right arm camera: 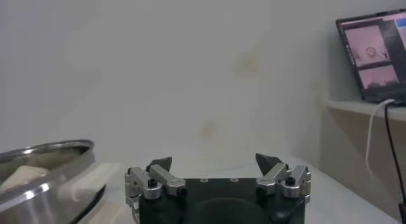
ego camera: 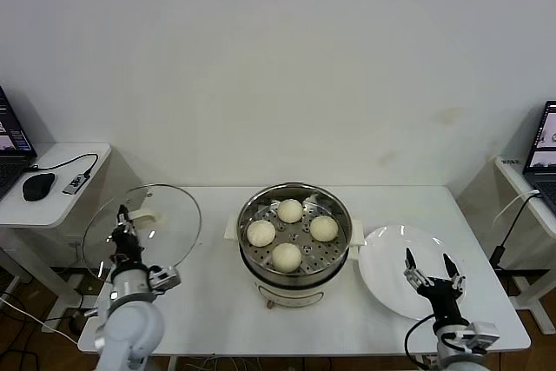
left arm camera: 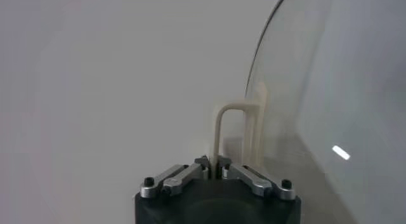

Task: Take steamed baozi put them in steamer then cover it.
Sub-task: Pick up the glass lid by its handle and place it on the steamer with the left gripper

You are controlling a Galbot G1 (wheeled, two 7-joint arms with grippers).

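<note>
Several cream-white baozi [ego camera: 290, 210] sit on the perforated tray inside the steel steamer [ego camera: 295, 262] at the table's middle. My left gripper [ego camera: 122, 226] is shut on the cream handle [left arm camera: 228, 127] of the round glass lid [ego camera: 169, 215] and holds the lid roughly level over the table's left end, apart from the steamer. My right gripper [ego camera: 427, 268] is open and empty above the near edge of the white plate [ego camera: 382, 271]. The steamer's rim [right arm camera: 38, 157] shows in the right wrist view, with one baozi [right arm camera: 19, 176] inside it.
A side table [ego camera: 65, 202] at the left holds a mouse [ego camera: 38, 186] and a laptop's edge. Another laptop [ego camera: 543, 145] stands on a shelf at the right, with a cable hanging down. The wall is close behind the table.
</note>
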